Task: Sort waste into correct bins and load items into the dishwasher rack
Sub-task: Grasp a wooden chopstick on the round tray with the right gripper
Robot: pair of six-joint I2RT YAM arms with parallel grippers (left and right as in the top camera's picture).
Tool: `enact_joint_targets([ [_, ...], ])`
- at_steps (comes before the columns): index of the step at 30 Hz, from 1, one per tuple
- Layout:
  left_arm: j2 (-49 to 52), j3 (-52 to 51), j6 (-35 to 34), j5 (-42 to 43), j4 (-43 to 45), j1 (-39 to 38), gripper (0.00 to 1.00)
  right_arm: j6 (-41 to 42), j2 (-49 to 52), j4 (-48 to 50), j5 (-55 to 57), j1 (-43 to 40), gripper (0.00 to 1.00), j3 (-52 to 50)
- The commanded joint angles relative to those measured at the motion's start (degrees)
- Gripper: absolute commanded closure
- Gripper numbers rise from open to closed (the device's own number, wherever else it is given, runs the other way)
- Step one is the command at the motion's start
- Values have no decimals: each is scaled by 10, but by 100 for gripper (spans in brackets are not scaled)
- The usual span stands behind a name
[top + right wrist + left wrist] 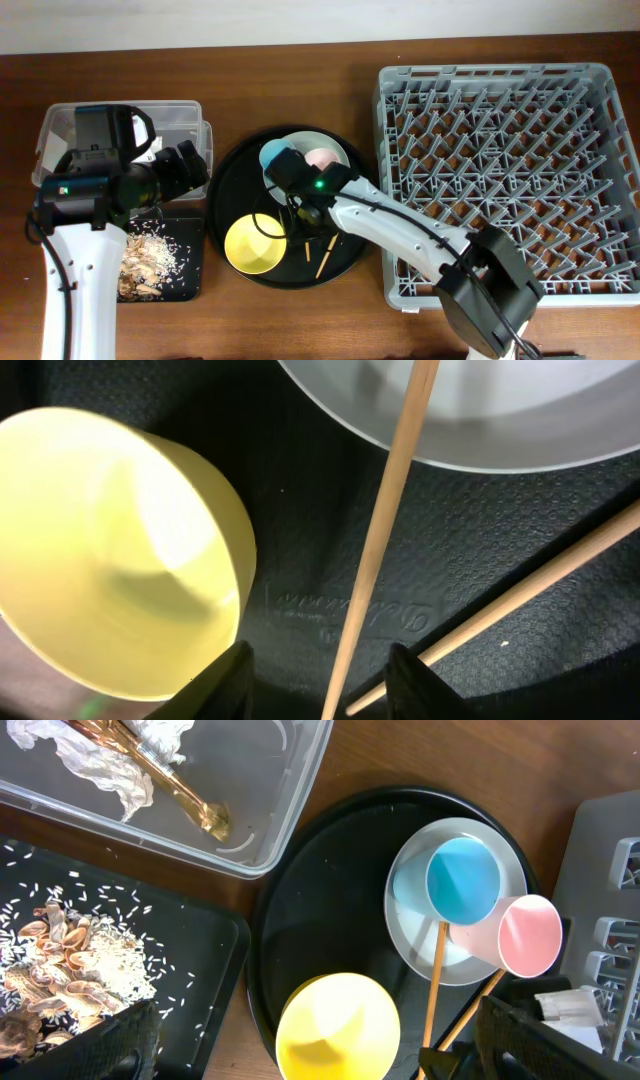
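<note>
My right gripper point(322, 685) point(300, 212) is open, low over the round black tray point(228, 190), its fingers on either side of one wooden chopstick point(395, 500). The second chopstick point(540, 575) lies just to the right. The yellow bowl point(110, 550) point(255, 243) stands to the left. The light-blue cup point(462, 880) and pink cup point(528, 935) rest on the pale plate point(420, 940). My left gripper point(320, 1050) point(190, 170) is open and empty above the tray's left edge. Tissue point(90, 760) and gold foil wrapper point(170, 780) lie in the clear tub point(290, 800). Food scraps point(60, 970) lie in the black tray point(200, 940).
The grey dishwasher rack point(510, 170) fills the right side of the table, with nothing in it. The clear tub point(185, 115) and the shallow black tray point(185, 250) sit at the far left, partly under my left arm.
</note>
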Motion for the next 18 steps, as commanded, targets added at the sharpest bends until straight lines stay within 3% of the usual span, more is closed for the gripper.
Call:
enact_joint_targets([
  [1, -2, 3, 7, 6, 1, 1, 1, 6, 5, 35, 41, 13, 60, -36],
  [10, -2, 3, 7, 6, 1, 1, 1, 6, 5, 103, 43, 13, 70, -92],
  [12, -2, 3, 7, 6, 1, 1, 1, 6, 5, 111, 43, 13, 80, -97],
  [16, -2, 3, 7, 6, 1, 1, 1, 17, 4, 110, 21, 13, 84, -97],
  [18, -2, 3, 7, 6, 1, 1, 1, 17, -11, 106, 22, 13, 92, -94],
])
